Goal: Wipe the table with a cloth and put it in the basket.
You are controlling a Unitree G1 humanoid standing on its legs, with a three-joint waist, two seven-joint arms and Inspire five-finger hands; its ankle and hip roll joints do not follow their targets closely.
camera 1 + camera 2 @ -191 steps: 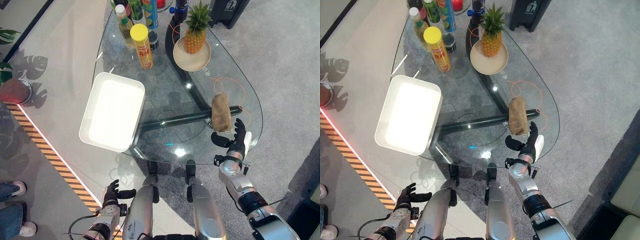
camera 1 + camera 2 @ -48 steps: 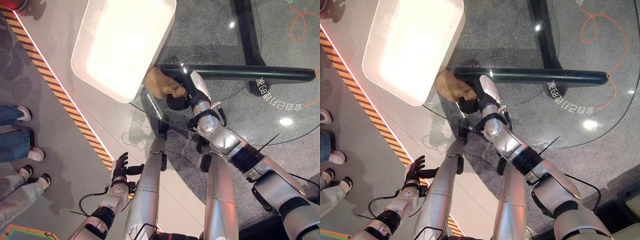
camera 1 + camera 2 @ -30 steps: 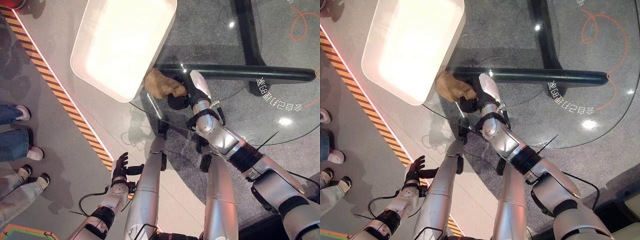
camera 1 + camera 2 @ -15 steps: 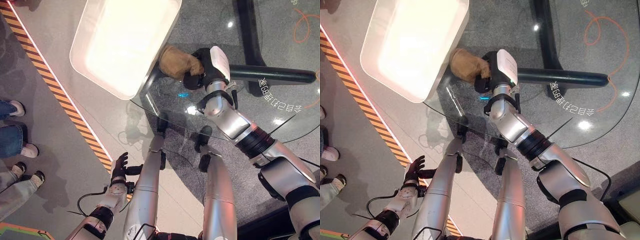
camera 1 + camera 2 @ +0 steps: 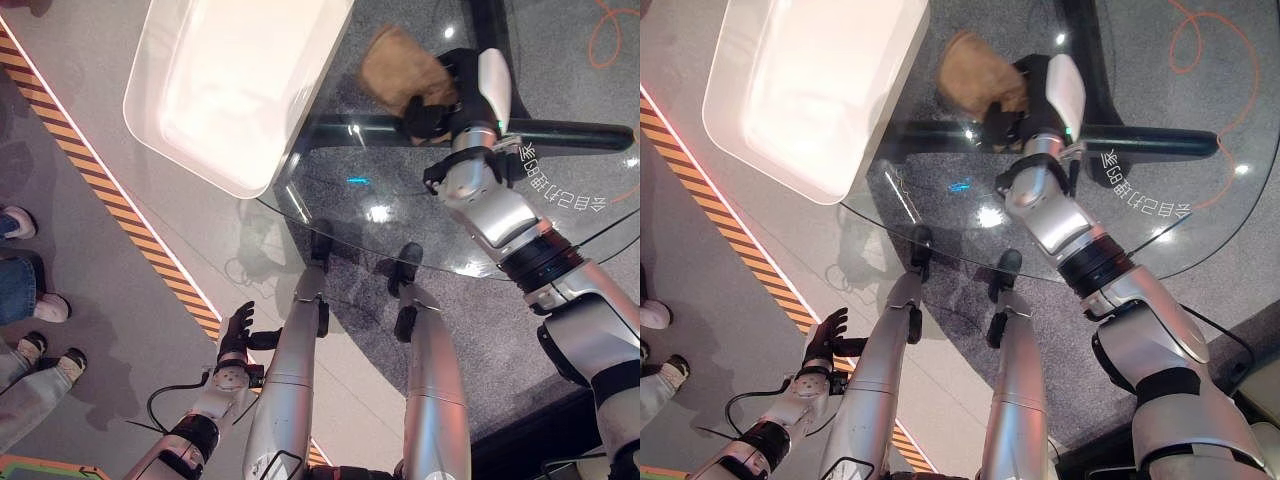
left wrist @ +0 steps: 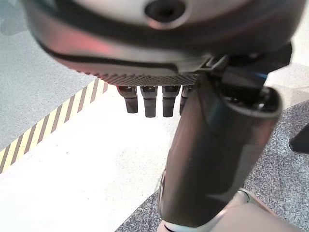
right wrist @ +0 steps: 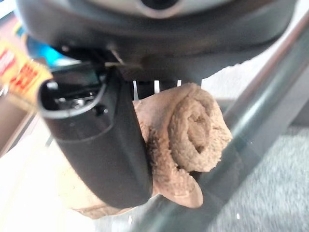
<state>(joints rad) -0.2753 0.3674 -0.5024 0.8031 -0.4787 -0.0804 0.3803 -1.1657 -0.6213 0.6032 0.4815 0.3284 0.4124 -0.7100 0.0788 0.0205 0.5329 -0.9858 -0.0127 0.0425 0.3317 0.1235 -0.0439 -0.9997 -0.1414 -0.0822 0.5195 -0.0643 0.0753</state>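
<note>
A glass table (image 5: 560, 240) is filling the upper right of the left eye view, its dark tubular frame showing through the top. A white rectangular basket (image 5: 232, 85) is sitting on its left edge, overhanging the grey floor (image 5: 90, 260) at upper left.

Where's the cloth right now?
The rolled brown cloth is gripped in the right hand, above the glass table just right of the white basket, not yet inside it.

bright overhead light glares off the glass table (image 5: 400, 215) and white basket (image 5: 230, 90); cloth (image 5: 400, 68) motion-blurred.
</note>
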